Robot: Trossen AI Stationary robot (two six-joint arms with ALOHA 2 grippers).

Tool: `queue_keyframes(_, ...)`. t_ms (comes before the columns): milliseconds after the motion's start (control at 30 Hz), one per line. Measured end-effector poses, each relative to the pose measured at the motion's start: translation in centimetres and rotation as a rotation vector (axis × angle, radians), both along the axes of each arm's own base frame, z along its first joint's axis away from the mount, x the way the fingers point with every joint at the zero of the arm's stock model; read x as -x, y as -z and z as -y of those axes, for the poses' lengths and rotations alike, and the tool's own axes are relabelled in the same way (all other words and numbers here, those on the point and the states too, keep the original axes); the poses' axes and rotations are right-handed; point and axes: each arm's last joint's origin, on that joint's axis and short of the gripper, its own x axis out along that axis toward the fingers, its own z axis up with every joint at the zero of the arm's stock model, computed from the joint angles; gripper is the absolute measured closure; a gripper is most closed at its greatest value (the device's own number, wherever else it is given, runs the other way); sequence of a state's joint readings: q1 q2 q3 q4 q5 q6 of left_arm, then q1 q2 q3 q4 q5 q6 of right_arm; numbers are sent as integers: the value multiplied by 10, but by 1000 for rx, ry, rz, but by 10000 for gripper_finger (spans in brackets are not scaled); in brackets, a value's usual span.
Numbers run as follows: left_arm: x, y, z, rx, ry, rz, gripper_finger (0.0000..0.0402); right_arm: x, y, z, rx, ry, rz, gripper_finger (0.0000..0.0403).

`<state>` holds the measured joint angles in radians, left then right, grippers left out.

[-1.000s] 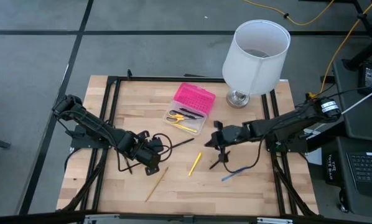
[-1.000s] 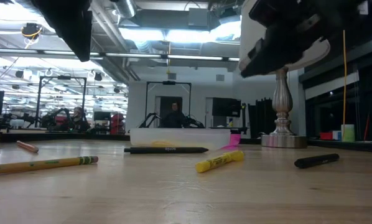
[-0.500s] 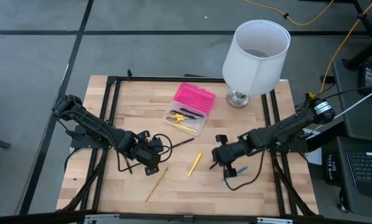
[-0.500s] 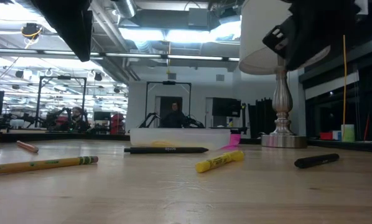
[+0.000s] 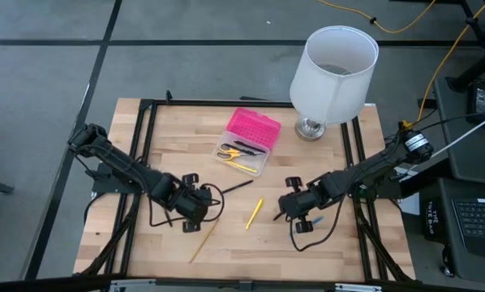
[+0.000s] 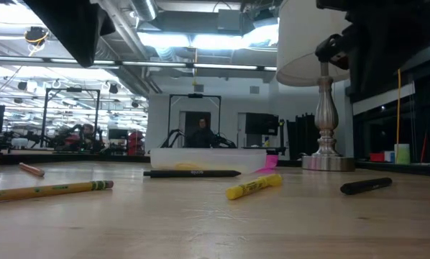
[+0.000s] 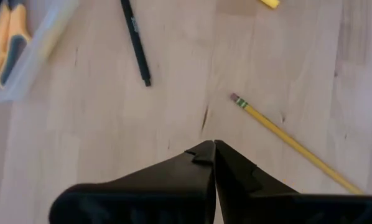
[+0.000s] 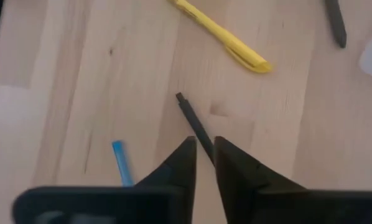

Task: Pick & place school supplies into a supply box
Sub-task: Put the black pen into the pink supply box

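Risk: right gripper [image 8: 202, 149], fingers slightly parted above thin black pen [image 8: 194, 126], may push it away when closing.

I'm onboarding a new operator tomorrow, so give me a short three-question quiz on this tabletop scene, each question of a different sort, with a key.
1. True or false: the small yellow-handled scissors already lie in the pink-and-clear plastic pencil case.
2. Which thin item does the right gripper point its fingertips at? A) yellow pen B) black pen C) blue pen
3. Fill in: the left gripper is ____ and holds nothing.

Key: 1 true. 2 B: the thin black pen lies on the table below the gap, with the short blue pen beside it and the yellow plastic pen farther off. 3 shut.
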<state>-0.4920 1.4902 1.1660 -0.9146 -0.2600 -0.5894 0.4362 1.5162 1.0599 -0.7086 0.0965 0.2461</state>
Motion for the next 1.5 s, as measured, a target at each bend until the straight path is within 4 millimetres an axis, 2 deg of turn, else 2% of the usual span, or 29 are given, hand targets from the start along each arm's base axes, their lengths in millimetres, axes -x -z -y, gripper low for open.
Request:
queue_keyframes(200,2,0,4,-35,15,17,399,-4,11,0,76,-18,-21,291)
queue_keyframes(367,3,5,13,-57,118,57,400,-9,26,-3,90,-56,-78,270)
queue_keyframes(600,2,15,23,-24,149,134,400,-13,48,-5,127,-60,-164,268)
queue_keyframes(967,6,27,22,-16,104,123,399,-18,74,-6,154,-63,-254,268)
queue_keyframes(1267,4,26,22,-14,69,156,399,-19,79,-4,247,-92,-253,268)
queue_keyframes(1500,4,26,22,-7,55,157,398,-18,79,-4,239,-97,-263,268)
